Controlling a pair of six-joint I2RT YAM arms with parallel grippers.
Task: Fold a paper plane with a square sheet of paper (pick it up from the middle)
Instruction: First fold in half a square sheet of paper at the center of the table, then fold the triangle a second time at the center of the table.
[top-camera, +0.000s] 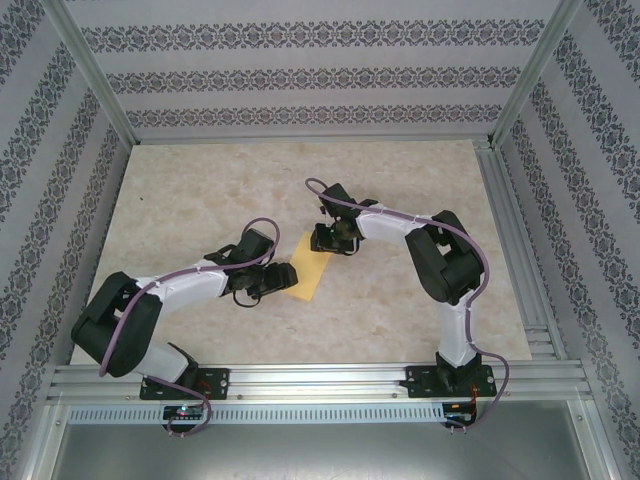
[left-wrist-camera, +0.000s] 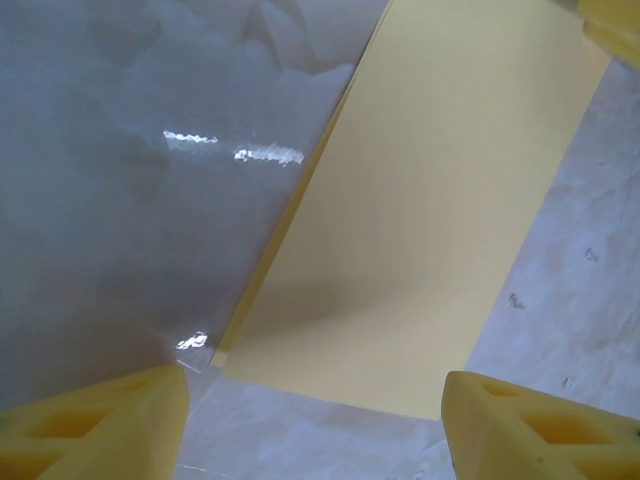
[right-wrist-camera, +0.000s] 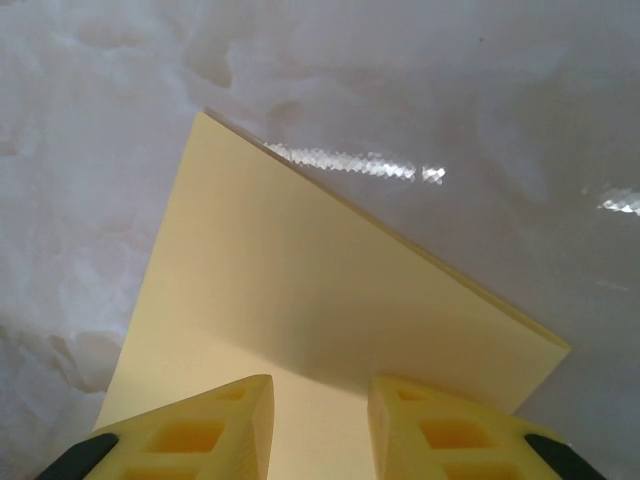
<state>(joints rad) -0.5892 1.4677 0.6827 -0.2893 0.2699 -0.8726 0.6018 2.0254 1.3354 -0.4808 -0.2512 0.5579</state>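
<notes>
Your left jaws are standing wide, your right jaws narrow, both empty; the thin yellow-orange folded paper sheet (left-wrist-camera: 420, 200) is lying flat before both.

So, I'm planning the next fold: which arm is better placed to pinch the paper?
Probably the right arm: its jaws stand narrow over one end of the paper. On the left arm the jaws gape wide, the paper's edge ahead.
</notes>
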